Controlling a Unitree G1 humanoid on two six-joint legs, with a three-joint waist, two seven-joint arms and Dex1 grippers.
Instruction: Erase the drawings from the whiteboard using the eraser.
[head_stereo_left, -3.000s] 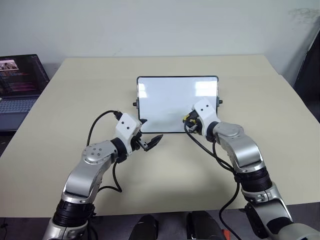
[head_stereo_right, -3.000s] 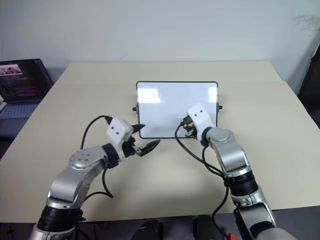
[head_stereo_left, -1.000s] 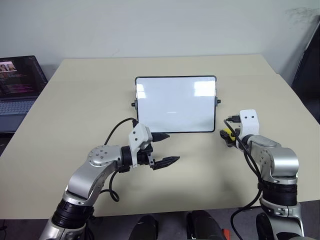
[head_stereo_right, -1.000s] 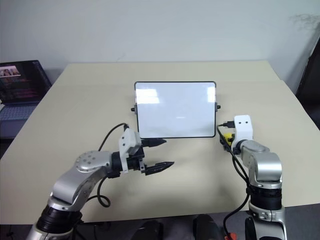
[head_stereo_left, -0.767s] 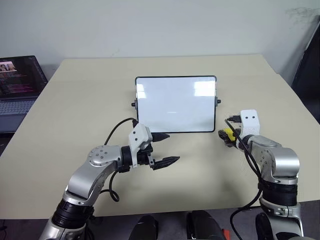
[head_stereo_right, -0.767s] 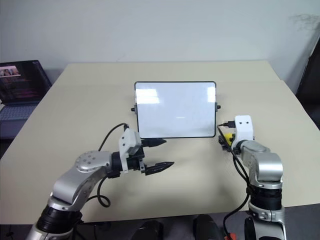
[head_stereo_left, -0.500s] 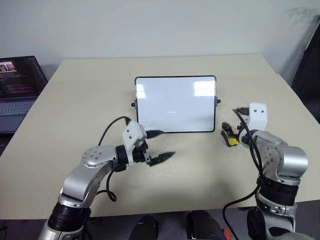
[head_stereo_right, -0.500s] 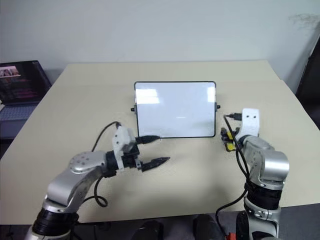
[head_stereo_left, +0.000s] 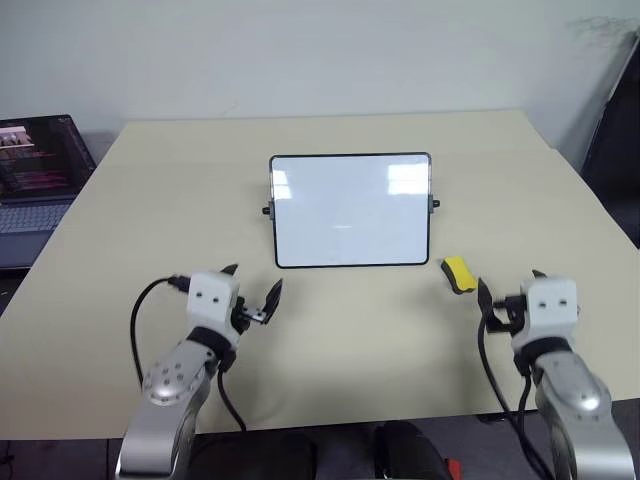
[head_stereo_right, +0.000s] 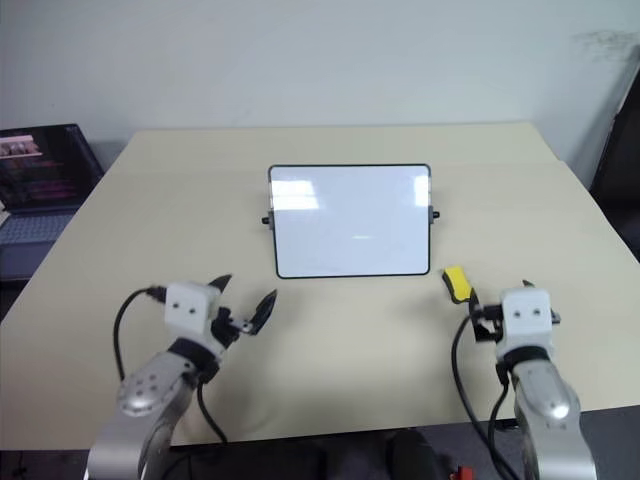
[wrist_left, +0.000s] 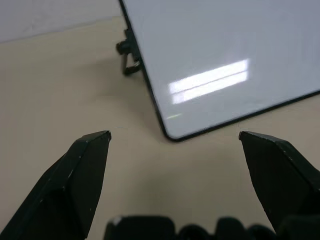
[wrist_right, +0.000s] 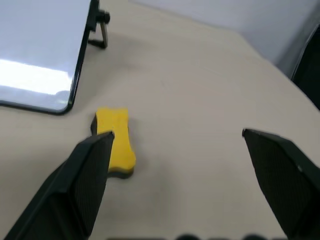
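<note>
I see the whiteboard (head_stereo_left: 350, 210) propped up in the middle of the beige table (head_stereo_left: 350, 340), its white face wiped clean apart from a tiny faint mark near the centre. The eraser (head_stereo_left: 458, 274) lies flat on the table just off the board's lower right corner, close to it but not touching, yellow side up.

My left gripper (head_stereo_left: 253, 294) hovers over the table near the front edge, short of the board's lower left corner, pointing toward the board. Its two black fingers stand wide apart with nothing between them. My right gripper (wrist_right: 177, 150) sits near the front right, short of the eraser and apart from it, aimed just past it. Its fingers are spread as wide as they go and carry nothing.

A laptop (head_stereo_left: 35, 170) sits off the table's far left.
</note>
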